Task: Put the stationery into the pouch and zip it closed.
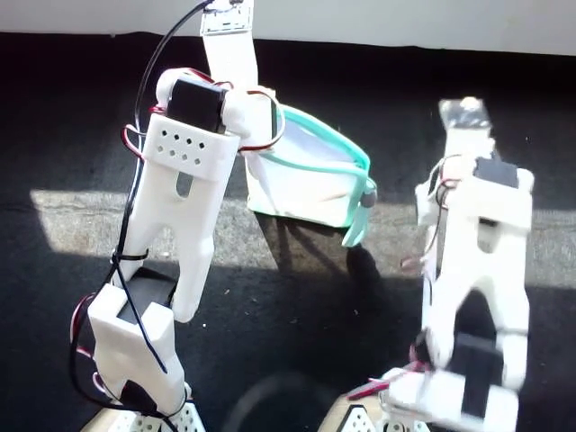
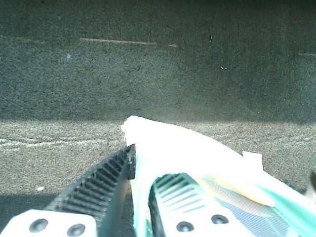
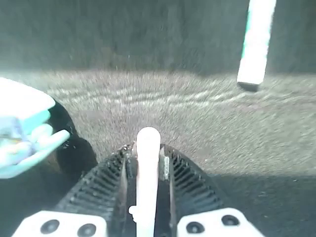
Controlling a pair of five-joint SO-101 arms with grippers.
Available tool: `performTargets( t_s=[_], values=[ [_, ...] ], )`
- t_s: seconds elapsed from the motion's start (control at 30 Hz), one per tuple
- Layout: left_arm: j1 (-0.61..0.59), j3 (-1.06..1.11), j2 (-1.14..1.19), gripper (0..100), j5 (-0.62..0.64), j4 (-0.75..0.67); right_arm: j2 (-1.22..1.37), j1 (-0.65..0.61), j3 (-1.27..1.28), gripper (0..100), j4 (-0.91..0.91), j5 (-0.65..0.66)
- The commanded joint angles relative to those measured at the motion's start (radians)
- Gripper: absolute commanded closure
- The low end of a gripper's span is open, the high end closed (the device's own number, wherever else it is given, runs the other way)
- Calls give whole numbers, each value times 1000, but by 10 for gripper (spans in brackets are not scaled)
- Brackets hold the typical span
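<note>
Ribbed black fingers of my left gripper sit closest to the lens. They are pinched tight on the white fabric pouch with a mint-green zip edge, and its wall passes between them. Something yellowish shows through the pouch's side. I cannot tell what it is.

From the high view, the left arm stretches to the pouch's corner. The pouch's mouth gapes open upward, the zip band loops round the rim, and a green tail hangs off the far end. I cannot tell whether the pouch's bottom rests on the table.

My right gripper is clamped on a slim white stick with a rounded tip, which pokes out just past the fingertips. What kind of stationery it is, I cannot say. The right arm stands to the side of the pouch, apart from it.

Farther out, a white bar with a teal stripe lies on the black felt table cover, well apart from the right gripper. A band of sunlight crosses the cloth under both arms.
</note>
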Motion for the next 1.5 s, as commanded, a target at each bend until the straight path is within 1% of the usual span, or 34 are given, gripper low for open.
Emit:
performTargets(
  t_s=[0.0, 0.1, 0.2, 0.37, 0.47, 0.57, 0.67, 0.73, 0.9, 1.07, 1.23, 1.37, 1.47],
  values=[
    [4, 8, 36, 990, -12, 5, -369, -59, -19, 992, -53, -54],
    [4, 8, 36, 990, -12, 5, -555, -153, -18, 992, -124, -114],
    [4, 8, 36, 990, -12, 5, -661, -220, -18, 992, -225, -164],
    [4, 8, 36, 990, -12, 5, -734, -248, -19, 992, -430, -193],
    [4, 8, 36, 990, -12, 5, -743, -283, -42, 992, -512, -212],
    [4, 8, 36, 990, -12, 5, -737, -348, -125, 992, -518, -256],
    [4, 8, 36, 990, -12, 5, -693, -441, -229, 992, -518, -296],
    [4, 8, 36, 990, -12, 5, -642, -484, -282, 992, -518, -299],
    [4, 8, 36, 990, -12, 5, -510, -527, -346, 992, -515, -302],
    [4, 8, 36, 990, -12, 5, -479, -604, -326, 992, -498, -301],
    [1, 4, 28, 990, -12, 5, -478, -601, -196, 992, -487, -288],
    [-2, 5, 28, 990, -12, 5, -479, -559, -114, 992, -489, -215],
    [1, 5, 28, 990, -12, 5, -478, -559, -73, 992, -489, -206]
  ],
)
